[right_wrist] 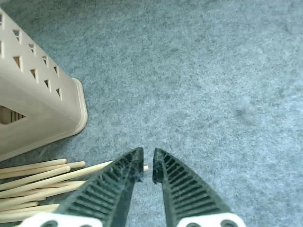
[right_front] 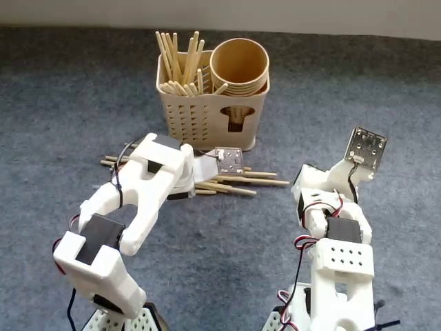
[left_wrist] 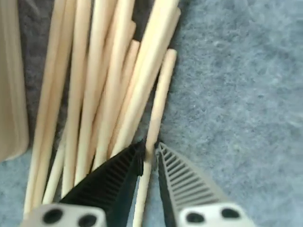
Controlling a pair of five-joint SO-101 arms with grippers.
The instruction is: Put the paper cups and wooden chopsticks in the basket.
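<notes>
A beige perforated basket (right_front: 207, 117) stands at the back of the carpet. It holds stacked paper cups (right_front: 239, 65) and several upright wooden chopsticks (right_front: 180, 65). More chopsticks (right_front: 248, 181) lie in a loose pile on the carpet in front of it. The left arm (right_front: 158, 172) bends down over that pile. My left gripper (left_wrist: 149, 152) is shut on one chopstick (left_wrist: 161, 90) at the pile's edge, beside the others (left_wrist: 104, 80). My right gripper (right_wrist: 147, 163) hangs shut and empty above the carpet, near the chopstick ends (right_wrist: 38, 182) and the basket's corner (right_wrist: 38, 109).
Grey carpet (right_front: 372, 83) covers the whole work area, with open floor to the right of the basket and in front of the pile. The right arm (right_front: 337, 227) is folded back at the lower right.
</notes>
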